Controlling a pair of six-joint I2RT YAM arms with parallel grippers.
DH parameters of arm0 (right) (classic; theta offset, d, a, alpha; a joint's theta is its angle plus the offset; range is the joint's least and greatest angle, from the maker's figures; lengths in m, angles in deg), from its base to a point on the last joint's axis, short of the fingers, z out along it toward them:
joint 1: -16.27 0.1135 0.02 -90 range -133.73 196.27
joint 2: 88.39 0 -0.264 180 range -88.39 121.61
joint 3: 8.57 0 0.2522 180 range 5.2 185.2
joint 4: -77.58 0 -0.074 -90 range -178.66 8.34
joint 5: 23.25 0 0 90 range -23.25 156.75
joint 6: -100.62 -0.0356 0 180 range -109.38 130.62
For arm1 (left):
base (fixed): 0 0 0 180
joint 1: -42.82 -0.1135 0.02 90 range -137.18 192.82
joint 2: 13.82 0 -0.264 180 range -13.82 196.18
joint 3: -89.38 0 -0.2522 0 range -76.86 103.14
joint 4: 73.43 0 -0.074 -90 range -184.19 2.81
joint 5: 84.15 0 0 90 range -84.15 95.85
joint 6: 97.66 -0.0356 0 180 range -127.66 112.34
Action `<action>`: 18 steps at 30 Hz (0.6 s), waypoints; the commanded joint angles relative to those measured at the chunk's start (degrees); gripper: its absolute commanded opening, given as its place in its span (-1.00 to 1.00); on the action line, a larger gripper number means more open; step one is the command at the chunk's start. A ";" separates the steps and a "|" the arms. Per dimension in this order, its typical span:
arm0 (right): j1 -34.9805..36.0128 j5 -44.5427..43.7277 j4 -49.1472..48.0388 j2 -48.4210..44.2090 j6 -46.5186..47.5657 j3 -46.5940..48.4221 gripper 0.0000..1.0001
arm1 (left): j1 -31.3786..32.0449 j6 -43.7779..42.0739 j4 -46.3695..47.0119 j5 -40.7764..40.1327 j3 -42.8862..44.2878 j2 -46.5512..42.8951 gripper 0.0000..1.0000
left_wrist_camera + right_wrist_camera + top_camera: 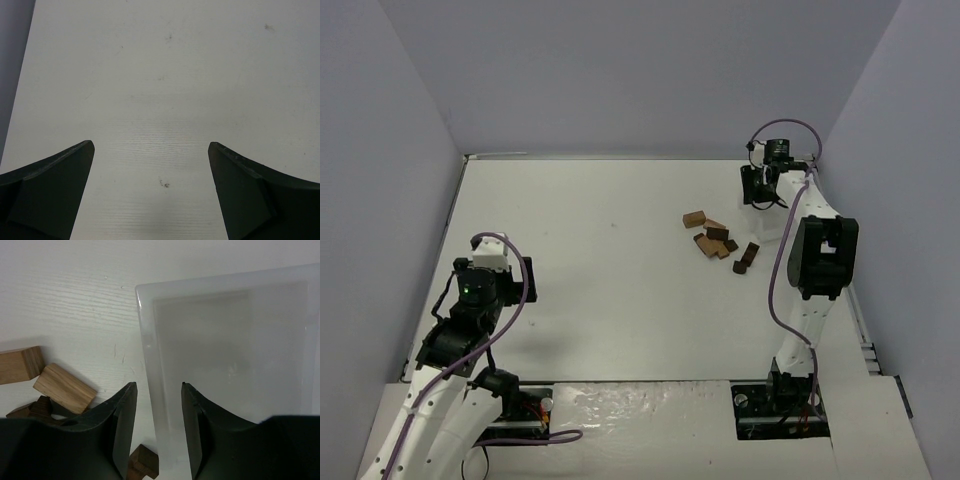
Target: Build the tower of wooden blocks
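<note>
**Right tool astride tray wall; wood blocks loose beside tray**

Right tool: the jaws are part-way closed and not clamped. They stand astride the near-left wall of the translucent white tray, one finger outside it and the other inside. In the right wrist view the inner finger stands visibly clear of the wall. The outer finger is very near it, and contact on that side cannot be confirmed. The tool carries nothing.

Left tool: the jaws are fully spread, holding nothing and touching nothing. It hangs over bare tabletop, well apart from the tray, on the far side of the blocks.

Wood blocks: no tower stands. The pieces lie in a loose scatter on the tabletop, some resting on others, just beside the tray on its left. The scatter mixes tan and dark brown pieces. The right wrist view shows a tan block lying tilted near the tray's left wall. A dark block lies closer to that wall, partly hidden under the outer finger. No block is inside the tray in the part visible.
</note>
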 commanded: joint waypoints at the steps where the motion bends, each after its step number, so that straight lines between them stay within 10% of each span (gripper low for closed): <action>1: 0.32 -0.80 -1.04 0.55 1.95 2.11 -0.51 | 0.32 -0.13 2.42 -0.72 3.15 1.39 0.94; 7: 0.20 -2.94 -0.99 3.82 3.07 6.35 -1.00 | 0.32 -0.04 2.42 -1.02 3.09 1.60 0.94; 16: -1.41 -2.98 -0.98 8.89 7.44 16.39 -0.97 | 0.32 -0.04 2.69 -0.39 2.82 1.87 0.94; 18: -2.17 -1.02 -0.90 9.89 6.60 17.82 -0.51 | 0.32 0.03 2.86 0.10 2.66 2.07 0.94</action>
